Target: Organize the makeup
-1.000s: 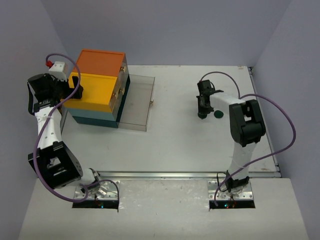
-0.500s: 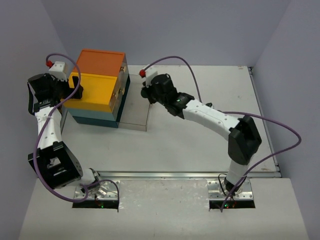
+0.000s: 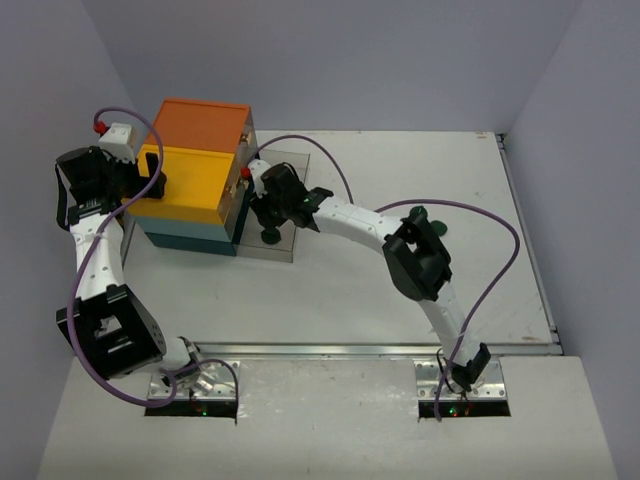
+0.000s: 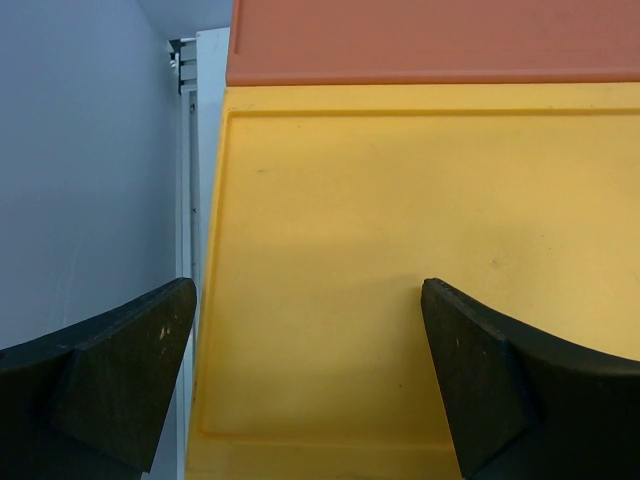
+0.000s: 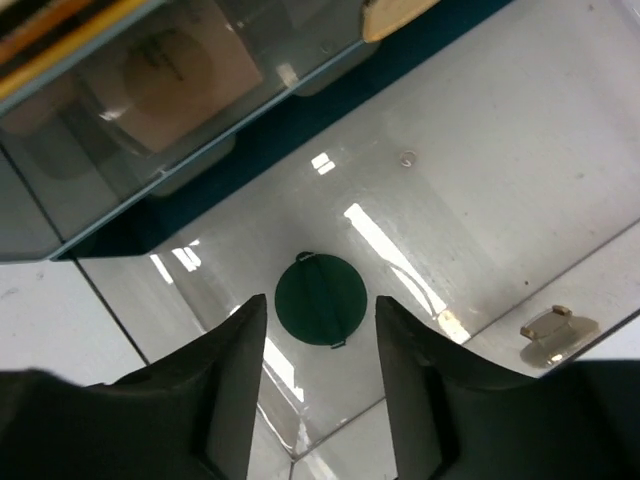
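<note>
A dark green round disc (image 5: pixel 321 301) lies flat on the floor of the pulled-out clear drawer (image 5: pixel 480 180). My right gripper (image 5: pixel 320 312) hangs just above it, open, its fingers either side of the disc and apart from it. In the top view that gripper (image 3: pixel 268 222) is over the clear drawer (image 3: pixel 288 195), beside the drawer box (image 3: pixel 195 165). My left gripper (image 4: pixel 308 290) is open against the box's yellow part (image 4: pixel 400 200), holding nothing. It sits at the box's left side (image 3: pixel 150 180).
Through the clear front of the shut drawer above, a pale round thing (image 5: pixel 165 75) shows. A small tan handle (image 5: pixel 552 325) sits on the open drawer's front edge. A dark green piece (image 3: pixel 416 212) shows beside the right arm's elbow.
My right arm swung left from the table's right part to the open clear drawer. Its jaws went from shut to open, and the green disc now lies in the drawer. The left arm has not moved.
</note>
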{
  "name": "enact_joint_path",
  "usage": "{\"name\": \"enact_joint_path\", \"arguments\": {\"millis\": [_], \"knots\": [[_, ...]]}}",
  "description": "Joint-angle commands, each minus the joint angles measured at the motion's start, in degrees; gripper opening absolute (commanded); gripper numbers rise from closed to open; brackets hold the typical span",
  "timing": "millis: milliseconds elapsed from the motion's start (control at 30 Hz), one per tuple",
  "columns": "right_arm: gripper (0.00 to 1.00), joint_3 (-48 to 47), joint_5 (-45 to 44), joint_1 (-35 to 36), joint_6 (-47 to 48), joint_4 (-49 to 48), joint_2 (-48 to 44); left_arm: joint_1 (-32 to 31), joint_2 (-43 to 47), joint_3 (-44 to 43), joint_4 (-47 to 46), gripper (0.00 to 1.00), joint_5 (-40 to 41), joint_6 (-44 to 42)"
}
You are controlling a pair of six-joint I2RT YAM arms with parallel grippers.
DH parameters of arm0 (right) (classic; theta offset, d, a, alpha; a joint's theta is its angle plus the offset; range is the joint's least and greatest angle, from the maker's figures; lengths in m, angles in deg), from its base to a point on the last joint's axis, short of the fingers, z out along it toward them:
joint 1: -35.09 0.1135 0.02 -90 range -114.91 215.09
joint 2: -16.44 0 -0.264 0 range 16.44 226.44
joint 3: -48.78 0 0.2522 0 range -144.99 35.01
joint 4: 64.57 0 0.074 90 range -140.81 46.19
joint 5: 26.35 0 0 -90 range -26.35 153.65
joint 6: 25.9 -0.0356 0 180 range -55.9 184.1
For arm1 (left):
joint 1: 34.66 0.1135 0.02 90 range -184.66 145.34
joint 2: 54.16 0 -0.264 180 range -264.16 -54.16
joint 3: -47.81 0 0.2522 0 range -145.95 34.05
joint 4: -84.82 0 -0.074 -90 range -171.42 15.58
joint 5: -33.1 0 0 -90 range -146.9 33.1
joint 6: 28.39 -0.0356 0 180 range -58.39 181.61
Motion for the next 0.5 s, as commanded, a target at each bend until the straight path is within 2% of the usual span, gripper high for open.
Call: {"name": "enact_joint_path", "arguments": {"millis": [0, 133, 200, 300, 367, 433, 467], "knots": [[0.52, -2.94, 4.10, -0.03, -0.19, -1.13, -3.75, -0.25, -0.79, 2.44, 7.40, 0.94, 2.27, -3.04], [0.56, -2.32, 2.79, -0.42, -0.05, -0.11, -6.77, -0.25, -0.53, 2.37, 7.34, 0.95, 2.31, -3.09], [0.57, -0.92, -1.39, -1.23, -0.54, 1.18, -9.54, -0.25, -0.53, 2.37, 7.30, 0.95, 2.39, -3.12], [0.64, 7.39, -8.60, -8.66, -4.73, 4.71, -18.53, -0.25, -0.53, 2.46, 7.30, 0.95, 2.51, -3.46], [0.67, 15.59, -8.79, -13.90, -7.45, 5.58, -25.20, -0.25, -0.44, 2.61, 7.21, 0.95, 2.58, -3.71], [0.67, 19.60, -9.59, -20.17, -10.38, 6.94, -28.74, -0.25, -0.44, 2.74, 7.01, 0.95, 2.46, -3.74], [0.67, 23.94, -10.20, -26.51, -12.27, 7.66, -30.67, -0.25, -0.49, 3.12, 6.26, 0.95, 2.22, -3.48]]}}
